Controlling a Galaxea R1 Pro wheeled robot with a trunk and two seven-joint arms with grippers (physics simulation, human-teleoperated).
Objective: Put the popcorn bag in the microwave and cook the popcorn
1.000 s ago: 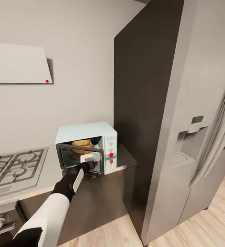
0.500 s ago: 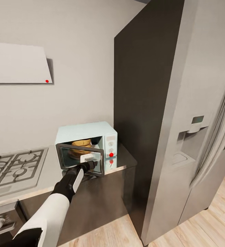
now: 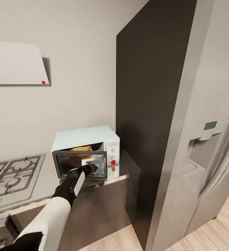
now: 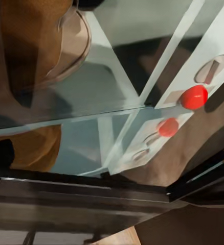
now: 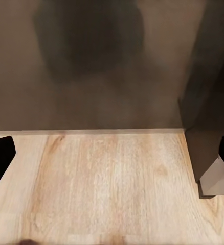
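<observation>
Left gripper (image 3: 90,166) at microwave (image 3: 84,150) door, grip state unclear; fridge (image 3: 198,146) close alongside, hob (image 3: 9,176) opposite.

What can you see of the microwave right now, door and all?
The microwave is a small pale mint-blue box on the glossy grey countertop, beside the tall dark panel. Its grey-framed glass door stands nearly shut, with a gap at the top showing the orange-tan popcorn bag inside. The white control panel on its right carries round knobs and a red dot. The left gripper is pressed against the door front.
</observation>
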